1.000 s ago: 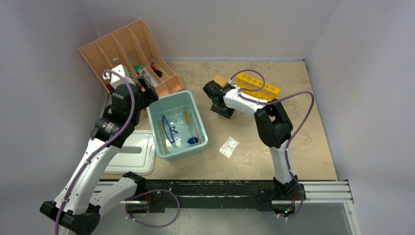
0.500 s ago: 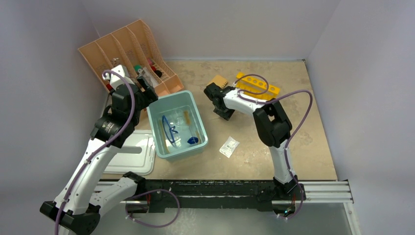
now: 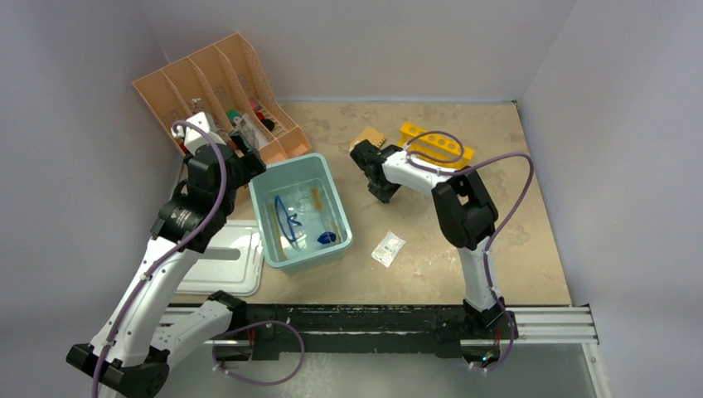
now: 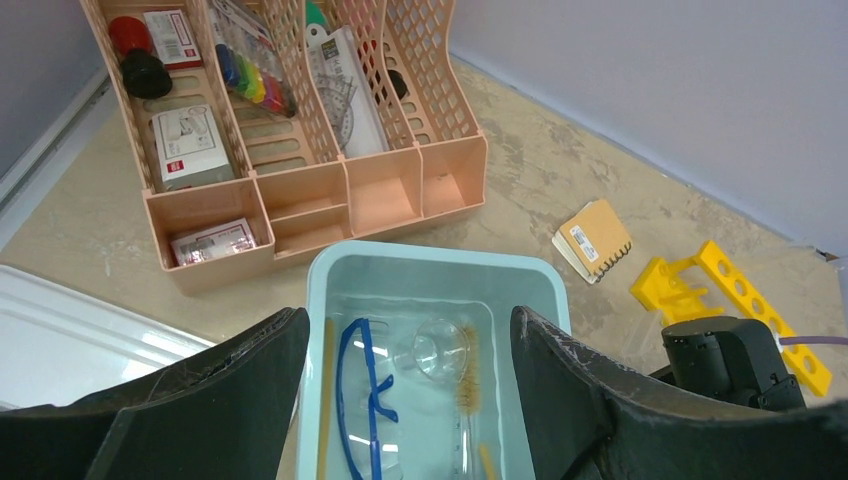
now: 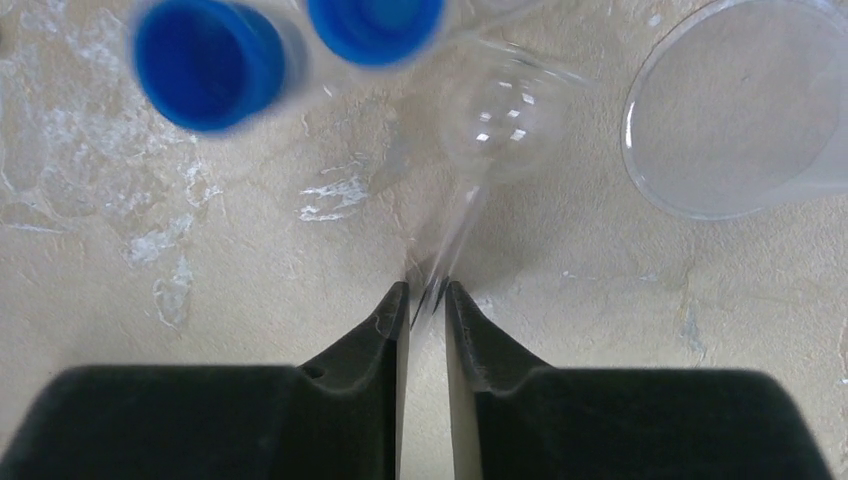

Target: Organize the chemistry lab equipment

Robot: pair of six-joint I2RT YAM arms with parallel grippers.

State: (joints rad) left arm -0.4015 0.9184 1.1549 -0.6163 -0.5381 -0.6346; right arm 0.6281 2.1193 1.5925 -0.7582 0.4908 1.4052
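My right gripper (image 5: 427,292) points down at the table, its jaws closed to a narrow gap on the thin stem of a clear glass piece (image 5: 497,115) with a round, funnel-like end. Two blue-capped test tubes (image 5: 208,62) stand blurred just beyond it, and a clear round vessel (image 5: 735,105) sits to the right. From above, this gripper (image 3: 383,192) is near the table's middle. My left gripper (image 4: 410,330) hangs open over the teal tub (image 4: 330,265), which holds blue goggles (image 4: 365,390), a clear funnel (image 4: 435,350), a brush (image 4: 467,365) and amber tubing (image 4: 326,400).
The peach organiser (image 3: 211,91) stands at the back left with small items in its slots. A yellow tube rack (image 3: 437,143) and a tan notebook (image 3: 369,137) lie behind the right gripper. A small clear bag (image 3: 388,247) and a white lid (image 3: 224,261) lie nearer the front.
The right gripper's jaws have come together onto the clear stem, and its wrist has turned slightly. The left arm has stayed put.
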